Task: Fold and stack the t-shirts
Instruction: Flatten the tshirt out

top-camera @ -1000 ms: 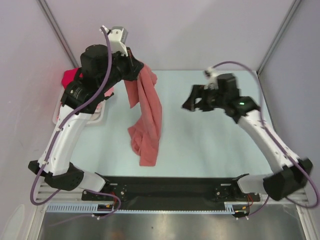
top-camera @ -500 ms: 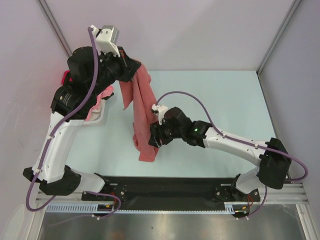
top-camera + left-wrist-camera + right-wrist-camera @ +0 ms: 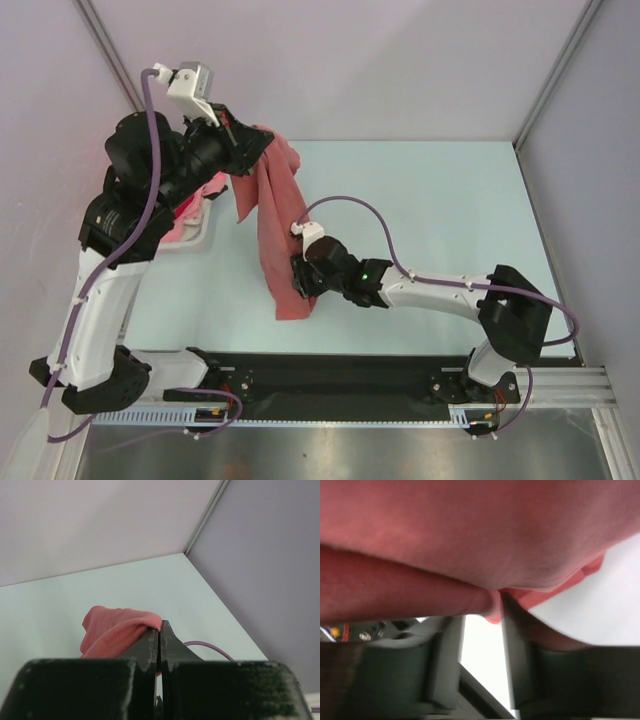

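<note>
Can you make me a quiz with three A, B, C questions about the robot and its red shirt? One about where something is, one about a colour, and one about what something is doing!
1. Where is the salmon-red shirt?
A. Folded flat
B. Hanging from the left gripper
C. Lying on the floor

2. What colour are the arms' cables?
A. Purple
B. Yellow
C. Green

3. What is the left gripper doing?
A. Wide open
B. Out of sight
C. Shut on the shirt

Answers:
1 B: the top view shows it dangling from that gripper above the table.
2 A: both cables are purple.
3 C: the left wrist view shows its fingers pressed together on the cloth.
</note>
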Available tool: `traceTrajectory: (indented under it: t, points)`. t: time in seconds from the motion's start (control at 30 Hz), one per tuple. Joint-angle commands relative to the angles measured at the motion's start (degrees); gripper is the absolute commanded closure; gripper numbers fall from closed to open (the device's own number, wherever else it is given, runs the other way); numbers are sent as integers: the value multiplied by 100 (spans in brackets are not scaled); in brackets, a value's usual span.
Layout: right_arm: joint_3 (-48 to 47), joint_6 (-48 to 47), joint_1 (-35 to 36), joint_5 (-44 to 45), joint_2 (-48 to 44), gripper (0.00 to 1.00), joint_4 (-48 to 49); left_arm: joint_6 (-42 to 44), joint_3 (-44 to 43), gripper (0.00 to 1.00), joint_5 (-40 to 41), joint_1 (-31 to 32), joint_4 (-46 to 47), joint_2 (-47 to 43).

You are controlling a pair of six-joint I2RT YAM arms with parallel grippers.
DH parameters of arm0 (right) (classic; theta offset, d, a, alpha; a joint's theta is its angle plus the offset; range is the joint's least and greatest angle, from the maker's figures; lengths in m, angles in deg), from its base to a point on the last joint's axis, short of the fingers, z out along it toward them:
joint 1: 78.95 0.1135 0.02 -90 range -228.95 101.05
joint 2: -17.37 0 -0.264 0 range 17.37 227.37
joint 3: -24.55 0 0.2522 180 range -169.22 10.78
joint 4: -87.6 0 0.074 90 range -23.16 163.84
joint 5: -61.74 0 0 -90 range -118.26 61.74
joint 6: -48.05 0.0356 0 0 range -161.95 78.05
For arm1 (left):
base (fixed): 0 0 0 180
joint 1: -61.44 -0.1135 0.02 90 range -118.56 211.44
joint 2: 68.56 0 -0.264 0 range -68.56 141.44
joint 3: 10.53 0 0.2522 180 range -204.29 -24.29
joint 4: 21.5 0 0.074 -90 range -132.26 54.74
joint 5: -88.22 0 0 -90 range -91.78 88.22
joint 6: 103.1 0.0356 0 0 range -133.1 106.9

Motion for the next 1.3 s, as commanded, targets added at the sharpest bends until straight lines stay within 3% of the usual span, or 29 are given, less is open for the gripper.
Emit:
traceTrajectory:
  t: [0.0,0.03,0.07,0.13,0.4,0.53,0.83,0.93,1.0,1.27]
  points:
    - [75,224,67,268,33,64,905,-165,28,100,30,22,394,-270]
    - [32,268,93,321,15,91,775,-165,54,100,22,14,394,-279]
    - [-21,251,128,417,-28,100,686,-156,63,100,65,14,386,-305]
    - [-83,242,225,778,-230,100,195,-77,80,100,170,14,351,-358]
    - [-372,417,243,2122,-2664,100,-2643,414,142,100,952,22,-133,-622]
    - [-1266,348,146,2659,-3341,100,-4065,415,177,100,1015,14,-291,-736]
    - [-3333,21,-434,3625,-3809,100,-5807,64,282,100,716,22,-379,-1105]
    - [-4229,75,-452,3951,-3755,100,-6134,-138,528,100,365,22,-327,-1290]
    - [-4633,84,-460,4135,-3781,100,-6144,-208,826,100,-291,22,-274,-1395]
    - [-5206,-1058,-478,4435,-3791,100,-4949,-367,1618,100,-1990,22,-63,-1773]
